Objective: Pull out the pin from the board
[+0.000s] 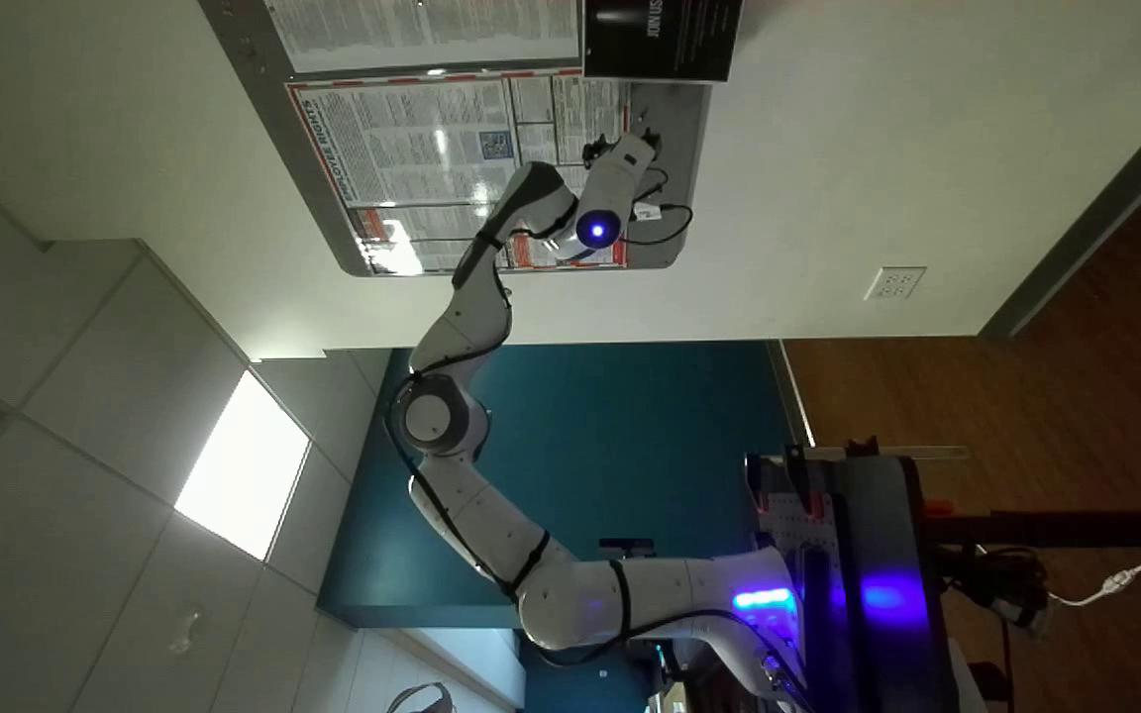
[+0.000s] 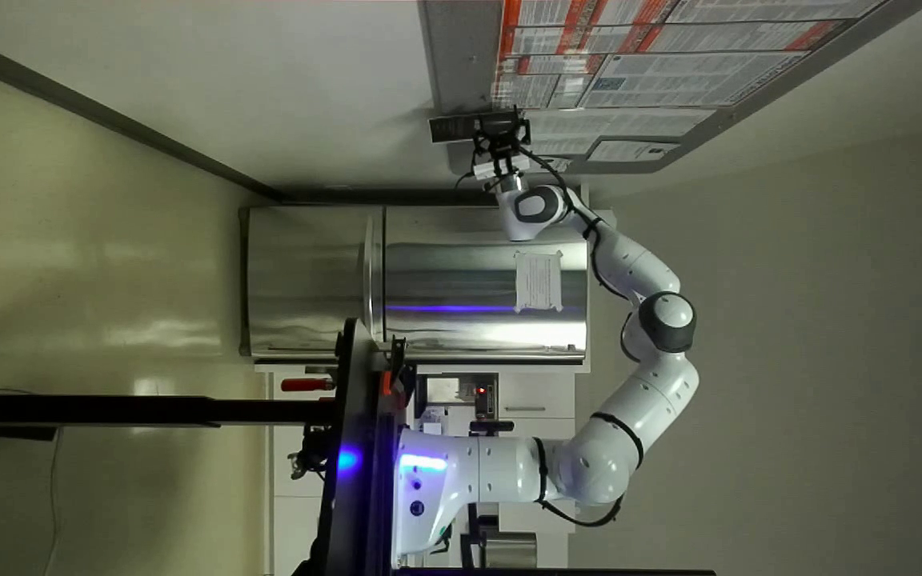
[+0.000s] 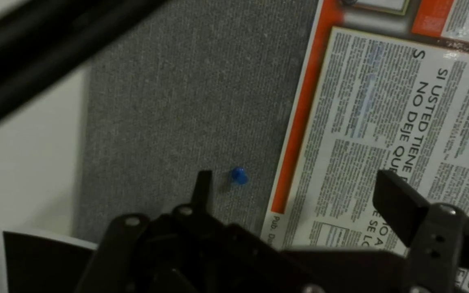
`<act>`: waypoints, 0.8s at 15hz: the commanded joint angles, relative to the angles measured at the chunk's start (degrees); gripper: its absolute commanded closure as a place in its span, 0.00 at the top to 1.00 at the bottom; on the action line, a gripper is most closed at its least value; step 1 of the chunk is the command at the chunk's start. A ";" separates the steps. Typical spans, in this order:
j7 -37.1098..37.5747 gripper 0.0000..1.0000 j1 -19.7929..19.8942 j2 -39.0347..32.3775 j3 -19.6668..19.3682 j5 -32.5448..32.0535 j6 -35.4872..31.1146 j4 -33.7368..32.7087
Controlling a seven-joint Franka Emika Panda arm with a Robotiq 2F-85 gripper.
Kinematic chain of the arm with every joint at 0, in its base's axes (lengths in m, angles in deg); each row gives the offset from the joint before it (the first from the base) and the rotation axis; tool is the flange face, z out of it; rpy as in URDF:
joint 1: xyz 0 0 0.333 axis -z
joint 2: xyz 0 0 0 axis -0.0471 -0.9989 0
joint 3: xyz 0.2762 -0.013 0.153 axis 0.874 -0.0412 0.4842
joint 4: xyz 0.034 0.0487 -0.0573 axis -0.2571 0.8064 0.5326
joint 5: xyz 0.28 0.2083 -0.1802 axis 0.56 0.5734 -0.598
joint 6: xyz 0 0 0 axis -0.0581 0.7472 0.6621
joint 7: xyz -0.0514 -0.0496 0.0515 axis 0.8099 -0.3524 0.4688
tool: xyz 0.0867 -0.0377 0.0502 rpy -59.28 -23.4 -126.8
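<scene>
A decent strip of bare grey fabric shows on the board (image 3: 185, 101) in the wrist view, with the board's edge and the pale wall (image 3: 23, 179) on the picture's left and a poster (image 3: 373, 126) with a thick orange border on the right, so that's the open room for the fingers (image 3: 399, 207). It gets tighter at the lower left, where a black sheet (image 3: 43, 264) with a white edge pokes in by the board's side, and a blurry dark bar (image 3: 43, 57) cuts across the top left corner. In both exterior views the arm (image 1: 471, 317) reaches over to the board with its tip end close in, but whether it touches I can't tell from these. The fingers are spread wide btw, one tip over the grey strip and the other over the poster. The blue pin (image 3: 239, 176) is in the grey part, between the two tips as you look at it, way nearer the one on the picture's left and pretty much level with both. It's also near the orange border but apart from it. Depth-wise, how close the tips are to it, honestly can't tell.
</scene>
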 commanded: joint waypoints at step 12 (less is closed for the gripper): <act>3.74 1.00 -0.67 -2.62 -0.22 -1.18 -1.46 -6.35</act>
